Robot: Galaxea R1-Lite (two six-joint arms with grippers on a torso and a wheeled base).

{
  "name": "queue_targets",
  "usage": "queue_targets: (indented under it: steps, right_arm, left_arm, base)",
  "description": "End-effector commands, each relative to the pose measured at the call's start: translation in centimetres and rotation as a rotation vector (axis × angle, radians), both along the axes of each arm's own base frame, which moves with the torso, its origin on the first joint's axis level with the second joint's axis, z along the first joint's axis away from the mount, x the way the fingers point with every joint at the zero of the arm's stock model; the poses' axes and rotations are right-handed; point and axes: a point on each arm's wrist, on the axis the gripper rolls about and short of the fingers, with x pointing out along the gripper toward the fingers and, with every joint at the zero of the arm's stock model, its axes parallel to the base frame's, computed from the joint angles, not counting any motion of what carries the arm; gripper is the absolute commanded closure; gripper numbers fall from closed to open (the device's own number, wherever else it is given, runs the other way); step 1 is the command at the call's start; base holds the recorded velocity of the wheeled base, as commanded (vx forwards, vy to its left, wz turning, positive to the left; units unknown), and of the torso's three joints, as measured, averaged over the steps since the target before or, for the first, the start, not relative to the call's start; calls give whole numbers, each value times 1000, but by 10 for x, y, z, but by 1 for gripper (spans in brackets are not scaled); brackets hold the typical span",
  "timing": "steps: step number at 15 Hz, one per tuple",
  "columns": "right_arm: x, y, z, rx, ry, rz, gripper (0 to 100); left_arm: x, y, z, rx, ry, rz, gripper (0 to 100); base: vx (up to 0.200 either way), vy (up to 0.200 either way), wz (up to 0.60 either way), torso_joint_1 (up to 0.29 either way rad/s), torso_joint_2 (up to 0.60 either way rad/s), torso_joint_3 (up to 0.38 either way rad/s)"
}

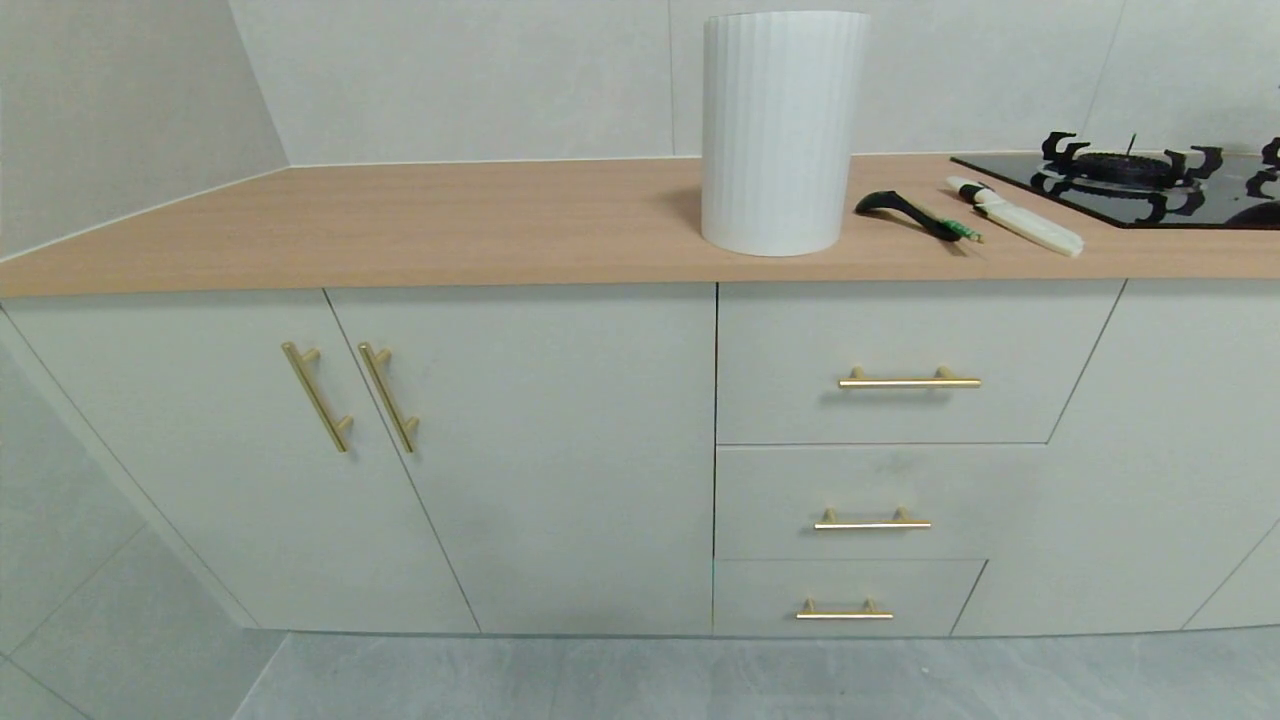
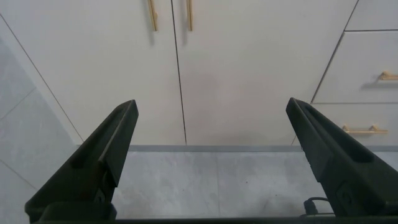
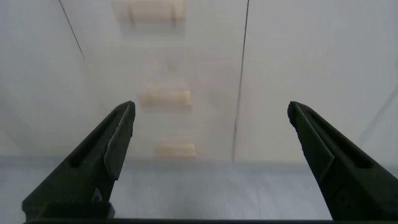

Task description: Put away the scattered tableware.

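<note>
The black spoon and white knife beside the canister look light and stiff, so grip mid-handle; the left end effector and right end effector are spread apart.

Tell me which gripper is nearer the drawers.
Right. The right gripper faces the drawers head-on; the left gripper faces the cabinet doors, drawers off to one side.

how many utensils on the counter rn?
2. A black spoon just right of the white canister, and a white knife between the spoon and the stove. The canister may hide others.
</note>
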Motion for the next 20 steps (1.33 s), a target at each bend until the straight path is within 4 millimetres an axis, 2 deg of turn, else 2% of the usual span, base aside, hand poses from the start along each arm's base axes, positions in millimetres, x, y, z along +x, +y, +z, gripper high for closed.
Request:
queue_targets:
  steps: [1, 4, 5, 6, 7, 9, 10, 11, 13, 14, 15, 17, 19, 20]
  right_arm:
    - [-3, 0, 19, 25, -2, 21, 0]
    - [21, 2, 35, -8, 203, 152, 0]
    - [36, 3, 45, -8, 286, 175, 0]
    - [36, 3, 45, -8, 286, 175, 0]
    - [67, 7, 56, -31, 443, 224, 0]
    - [91, 11, 59, -57, 551, 245, 0]
    - [117, 15, 64, -61, 623, 250, 0]
    - [133, 17, 65, -62, 652, 251, 0]
    - [177, 23, 62, -63, 707, 248, 0]
    - [189, 25, 62, -63, 716, 248, 0]
    - [221, 30, 53, -66, 749, 247, 0]
    - [257, 38, 41, -83, 759, 227, 0]
    - [289, 45, 25, -109, 765, 204, 0]
    - [294, 46, 22, -112, 768, 205, 0]
  left_arm:
    - [0, 0, 0, 0, 1, 0, 0]
    - [0, 0, 0, 0, 1, 0, 0]
    - [0, 0, 0, 0, 1, 0, 0]
    - [0, 0, 0, 0, 1, 0, 0]
    - [0, 0, 0, 0, 1, 0, 0]
    - [0, 0, 0, 0, 1, 0, 0]
    - [0, 0, 0, 0, 1, 0, 0]
    - [0, 0, 0, 0, 1, 0, 0]
    - [0, 0, 0, 0, 1, 0, 0]
    - [0, 0, 0, 0, 1, 0, 0]
    - [0, 0, 0, 0, 1, 0, 0]
    - [0, 0, 0, 0, 1, 0, 0]
    - [0, 0, 0, 0, 1, 0, 0]
    - [0, 0, 0, 0, 1, 0, 0]
  base:
    - [0, 0, 0, 0, 0, 0]
    - [0, 0, 0, 0, 0, 0]
    - [0, 0, 0, 0, 0, 0]
    - [0, 0, 0, 0, 0, 0]
    - [0, 0, 0, 0, 0, 0]
    - [0, 0, 0, 0, 0, 0]
    - [0, 0, 0, 0, 0, 0]
    - [0, 0, 0, 0, 0, 0]
    - [0, 0, 0, 0, 0, 0]
    - [0, 0, 0, 0, 0, 0]
    - [0, 0, 0, 0, 0, 0]
    - [0, 0, 0, 0, 0, 0]
    - [0, 0, 0, 0, 0, 0]
    - [0, 0, 0, 0, 0, 0]
